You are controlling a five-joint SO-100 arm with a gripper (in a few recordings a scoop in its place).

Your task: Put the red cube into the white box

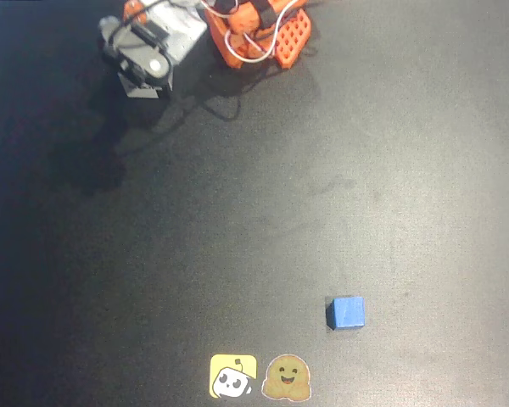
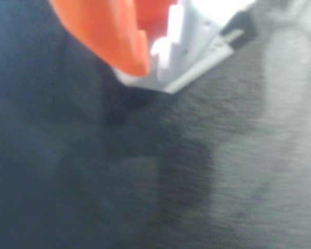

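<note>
In the overhead view my gripper (image 1: 146,69) hangs at the top left, close to the orange arm base (image 1: 259,34), over a pale shape that looks like the white box (image 1: 140,87). The wrist view shows one orange finger (image 2: 109,36) at the top, its tip against the white other jaw of my gripper. Beside the finger is a darker red patch (image 2: 151,13) that looks like part of the gripper. The fingers are shut and holding nothing.
A blue cube (image 1: 348,312) lies on the dark mat (image 1: 263,212) at the lower right. Two stickers, one yellow (image 1: 233,376) and one brown (image 1: 287,378), sit at the front edge. Cables run by the arm base.
</note>
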